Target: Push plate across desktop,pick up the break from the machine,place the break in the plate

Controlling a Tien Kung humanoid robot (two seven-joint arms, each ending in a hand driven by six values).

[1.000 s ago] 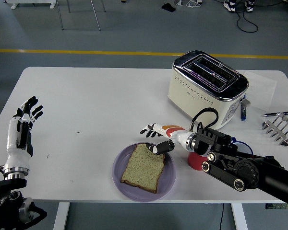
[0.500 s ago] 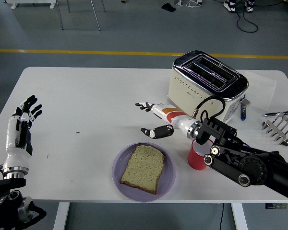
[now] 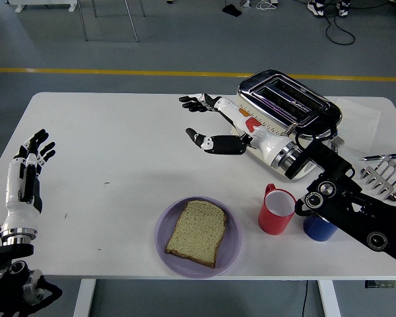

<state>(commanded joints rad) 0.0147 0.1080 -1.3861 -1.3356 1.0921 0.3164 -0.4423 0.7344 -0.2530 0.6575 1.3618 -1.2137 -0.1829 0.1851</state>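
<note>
Bread slice [image 3: 197, 231] lies flat in purple plate [image 3: 164, 246] near table's front edge, long axis roughly front-to-back, below and nearer than right hand [image 3: 211, 125], fingers spread and empty by toaster [image 3: 287, 113]; left hand [image 3: 33, 158] open, far left.

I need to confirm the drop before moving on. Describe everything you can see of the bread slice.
The pale greenish-brown bread slice lies flat in the round purple plate, roughly square with a darker crust edge, one corner pointing toward the table's near edge. It looks whole and untoasted. Only the plate touches it; the right hand is open, raised near the toaster.
</note>
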